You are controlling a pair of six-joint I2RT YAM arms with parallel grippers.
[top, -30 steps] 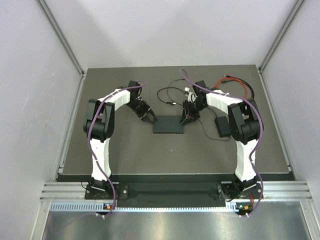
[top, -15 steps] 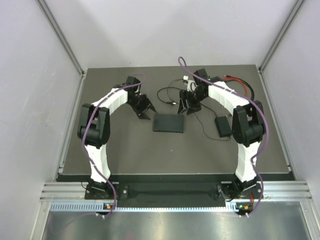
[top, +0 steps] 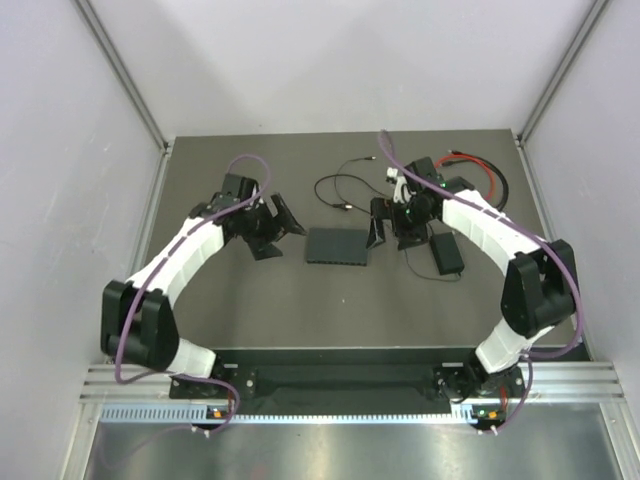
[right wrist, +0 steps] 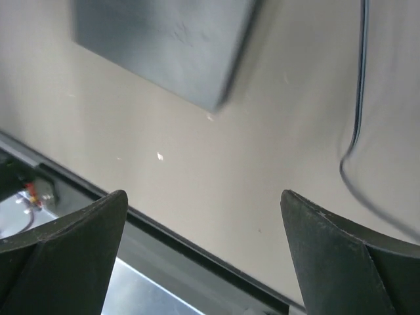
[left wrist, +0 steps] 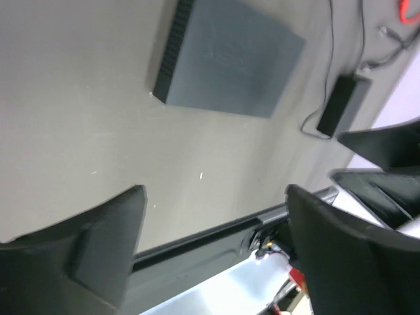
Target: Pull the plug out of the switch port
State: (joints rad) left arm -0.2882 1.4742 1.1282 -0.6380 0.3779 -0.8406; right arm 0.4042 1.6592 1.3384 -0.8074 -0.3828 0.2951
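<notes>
The switch (top: 338, 246) is a flat dark grey box lying in the middle of the mat, also seen in the left wrist view (left wrist: 230, 62) and the right wrist view (right wrist: 164, 39). A thin black cable ends in a small plug (top: 345, 207) lying on the mat just behind the switch and apart from it. My left gripper (top: 280, 233) hovers left of the switch, open and empty (left wrist: 216, 190). Just off the switch's right end my right gripper (top: 379, 228) also stands open with nothing in it (right wrist: 203, 193).
A black power-adapter brick (top: 447, 252) lies right of the switch, its thin cable (right wrist: 357, 98) curving past my right gripper. A red cable (top: 470, 160) lies at the back right. The mat's near edge and a metal rail (top: 340, 380) run along the front.
Both grippers have opened wide. The left one has drawn back to the left of the switch. The right one rose off the switch's right end and now hovers beside it.
</notes>
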